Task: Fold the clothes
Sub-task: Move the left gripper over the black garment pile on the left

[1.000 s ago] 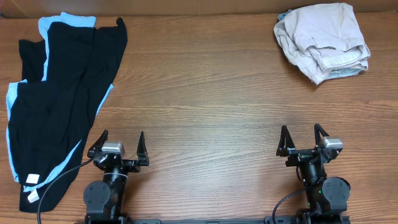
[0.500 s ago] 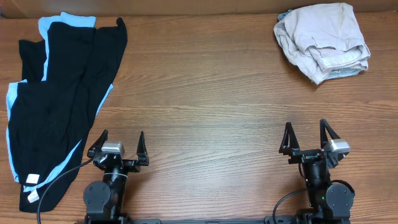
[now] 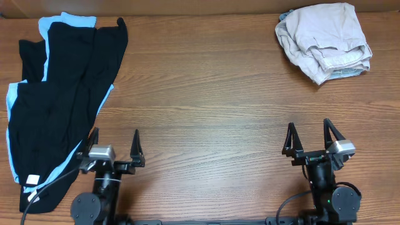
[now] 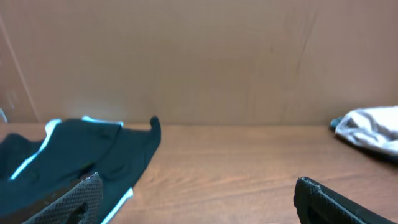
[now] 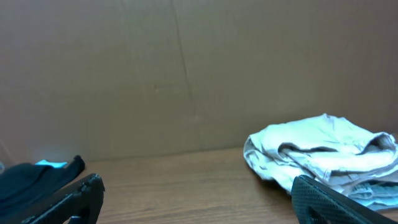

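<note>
Nothing is gripped: the left hand (image 3: 115,141) and the right hand (image 3: 309,134) both stand open and empty at the near edge of the brown wooden table (image 3: 206,94), their fingers pointing toward the far side. The limp plain black fabric shirt (image 3: 62,94) lies stretched along the table's left side. It rests on a light blue fabric garment (image 3: 49,26) whose edges show around it, and a small white label (image 3: 31,181) sits by its near end. The left hand's outer finger is just beside the shirt's near edge. The crumpled beige fabric garment (image 3: 325,39) lies in a heap at the far right corner, well apart from both hands. The step in hand looks to be the first reach, and the black shirt seems the sensible pick since it is closest to the left hand. To do it well, the left hand should turn toward the shirt and pinch only the top black layer at an edge, since a deep bite would likely catch the blue cloth beneath as well. The shirt is best lifted low and drawn onto the bare middle of the table. There the right hand can take a second corner, so the limp cloth spreads flat for folding instead of bunching.
</note>
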You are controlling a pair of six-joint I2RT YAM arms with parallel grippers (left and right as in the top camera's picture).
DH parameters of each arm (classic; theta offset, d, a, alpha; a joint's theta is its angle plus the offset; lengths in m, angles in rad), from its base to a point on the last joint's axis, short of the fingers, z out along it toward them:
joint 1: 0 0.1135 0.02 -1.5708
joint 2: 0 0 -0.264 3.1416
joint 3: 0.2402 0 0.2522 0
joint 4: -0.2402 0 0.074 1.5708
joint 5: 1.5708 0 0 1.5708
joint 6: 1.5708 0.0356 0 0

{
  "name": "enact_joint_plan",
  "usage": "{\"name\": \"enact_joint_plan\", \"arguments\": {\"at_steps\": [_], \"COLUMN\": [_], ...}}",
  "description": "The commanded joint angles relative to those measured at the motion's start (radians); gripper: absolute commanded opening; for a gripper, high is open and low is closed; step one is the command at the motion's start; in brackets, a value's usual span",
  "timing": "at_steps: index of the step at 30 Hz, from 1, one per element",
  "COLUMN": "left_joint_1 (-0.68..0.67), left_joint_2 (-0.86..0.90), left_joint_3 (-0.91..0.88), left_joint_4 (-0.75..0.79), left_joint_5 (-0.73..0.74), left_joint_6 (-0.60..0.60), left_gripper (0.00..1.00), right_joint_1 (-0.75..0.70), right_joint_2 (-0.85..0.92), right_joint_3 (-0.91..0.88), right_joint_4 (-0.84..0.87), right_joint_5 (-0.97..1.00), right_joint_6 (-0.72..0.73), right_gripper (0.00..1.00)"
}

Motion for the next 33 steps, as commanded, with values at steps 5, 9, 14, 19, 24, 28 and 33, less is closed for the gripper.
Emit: {"name": "enact_joint_plan", "arguments": {"at_steps": [5, 9, 14, 19, 24, 28, 33], "left_joint_1": [-0.006, -0.006, -0.006, -0.006, -0.006, -0.006, -0.006], "left_joint_2": [0.013, 0.082, 0.227, 0.413, 0.63, 0.818, 0.977], "left_joint_3": [0.171, 0.263, 0.404, 0.577, 0.741, 0.847, 0.883], "left_joint_4": [-0.06, -0.113, -0.218, -0.352, -0.504, -0.617, -0.662], "left_joint_5": [0.053, 0.054, 0.088, 0.107, 0.171, 0.212, 0.181], "left_joint_6": [-0.037, -0.037, -0.036, -0.036, -0.032, -0.032, 0.028], "left_gripper": [1.0, 1.0, 1.0, 1.0, 1.0, 1.0, 1.0], "right_joint_1": [0.006, 0.006, 0.006, 0.006, 0.006, 0.006, 0.006], "right_joint_2": [0.036, 0.113, 0.262, 0.43, 0.596, 0.726, 0.855], "right_joint_3": [0.206, 0.306, 0.451, 0.62, 0.775, 0.838, 0.841], "right_joint_4": [-0.137, -0.199, -0.27, -0.401, -0.534, -0.557, -0.51], "right_joint_5": [-0.008, -0.024, -0.106, -0.129, -0.143, -0.206, -0.218], "right_joint_6": [-0.011, -0.011, -0.011, -0.011, -0.023, -0.084, -0.077], "right_gripper": [1.0, 1.0, 1.0, 1.0, 1.0, 1.0, 1.0]}}
